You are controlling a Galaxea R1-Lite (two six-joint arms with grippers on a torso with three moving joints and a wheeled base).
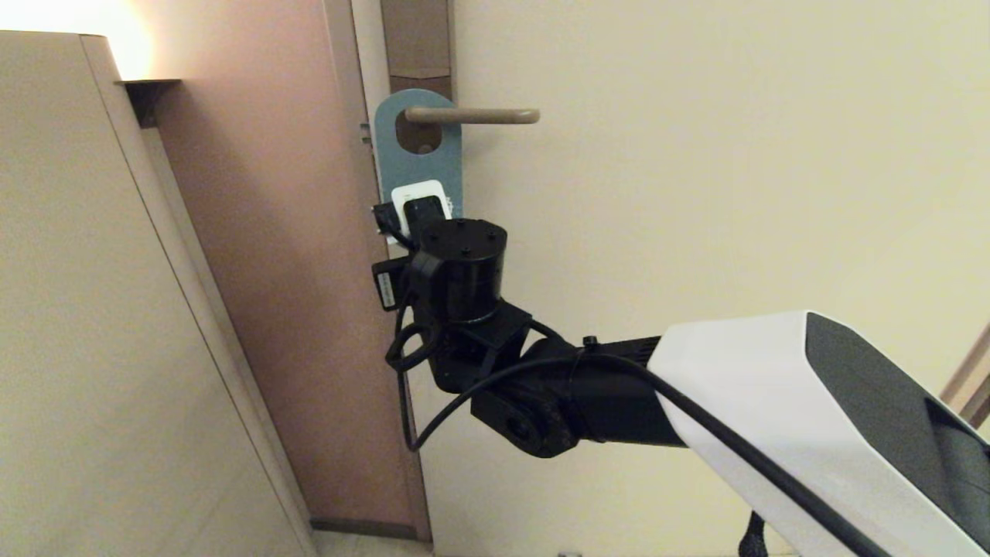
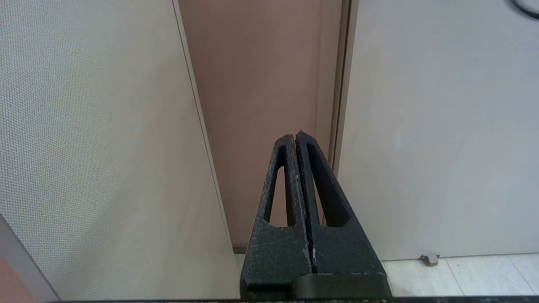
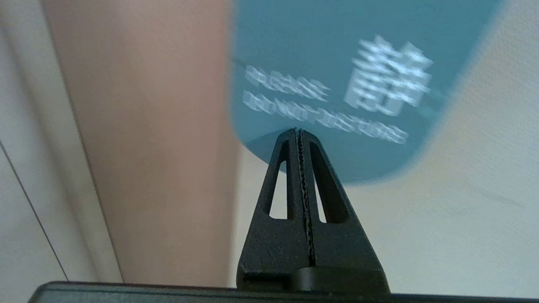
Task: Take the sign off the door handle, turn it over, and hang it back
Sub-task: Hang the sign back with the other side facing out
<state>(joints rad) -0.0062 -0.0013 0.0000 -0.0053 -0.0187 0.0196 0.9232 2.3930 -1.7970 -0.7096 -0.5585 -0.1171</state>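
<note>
Hanging by its oval hole on the door handle (image 1: 472, 116), the sign (image 1: 418, 158) shows its blue-grey face against the cream door (image 1: 696, 193). Just below its rounded end, the right gripper (image 3: 298, 131) has fingers pressed together, holding nothing. Beside it runs the pinkish frame (image 1: 286, 271). The left gripper (image 2: 296, 135), closed too, faces the pinkish frame.

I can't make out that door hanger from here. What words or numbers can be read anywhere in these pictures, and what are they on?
None can be read.
The sign, hung on the door handle: white text on its blue-grey side, one large block and smaller lines, too blurred to quote.
Right gripper, left gripper, door: no visible text.
</note>
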